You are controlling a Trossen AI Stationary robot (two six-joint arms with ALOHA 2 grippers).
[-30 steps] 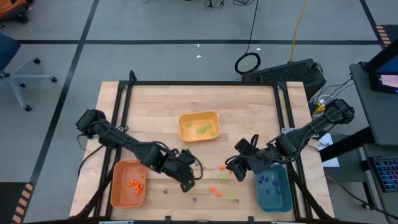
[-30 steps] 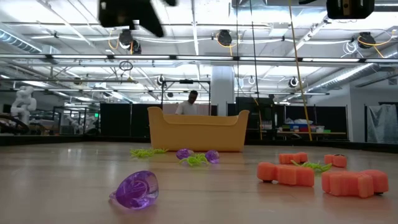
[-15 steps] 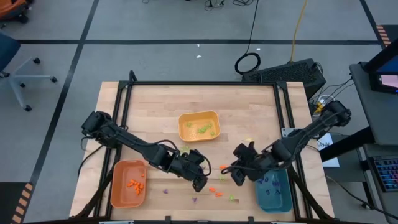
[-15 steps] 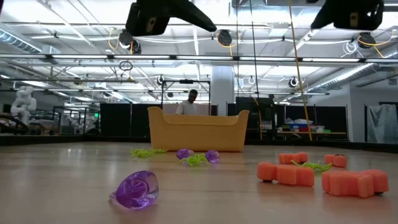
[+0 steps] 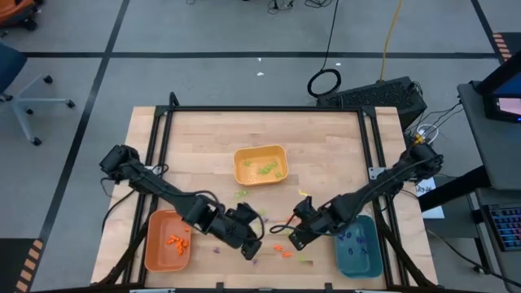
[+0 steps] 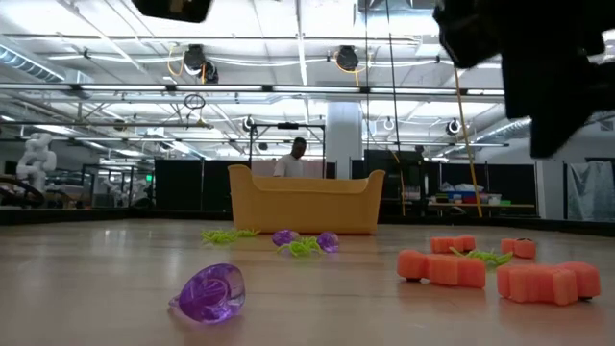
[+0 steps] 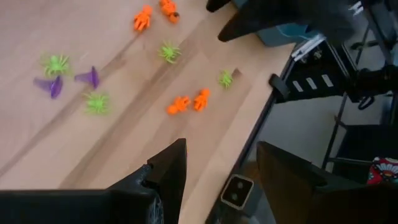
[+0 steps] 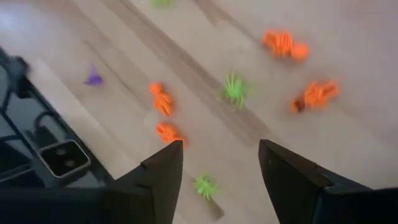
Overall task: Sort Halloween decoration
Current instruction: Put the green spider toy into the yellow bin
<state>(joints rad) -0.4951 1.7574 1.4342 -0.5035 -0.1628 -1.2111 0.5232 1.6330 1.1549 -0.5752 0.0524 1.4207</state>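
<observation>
The Halloween decoration lies loose on the wooden table near its front edge: orange pieces (image 5: 281, 249), green pieces (image 5: 305, 260) and purple pieces (image 5: 253, 261). My left gripper (image 5: 251, 244) hovers open over the front middle; its wrist view shows nothing between the fingers (image 7: 221, 168). My right gripper (image 5: 295, 236) hangs open just right of it, low over orange pieces (image 8: 169, 132) and a green spider (image 8: 234, 90), and touches none of them. In the low view a purple ring (image 6: 209, 292) and orange pieces (image 6: 442, 269) rest on the table.
An orange tray (image 5: 168, 240) with orange pieces stands at the front left. A yellow tray (image 5: 260, 164) with green pieces stands mid-table. A teal tray (image 5: 358, 244) with purple pieces is at the front right. A person stands far behind the table (image 6: 298, 159).
My right gripper has come down and toward the table's near edge, to just above the orange pieces; in the low view it now fills the upper right. My left gripper has rolled a little and shifted slightly toward the near edge. No piece has moved.
</observation>
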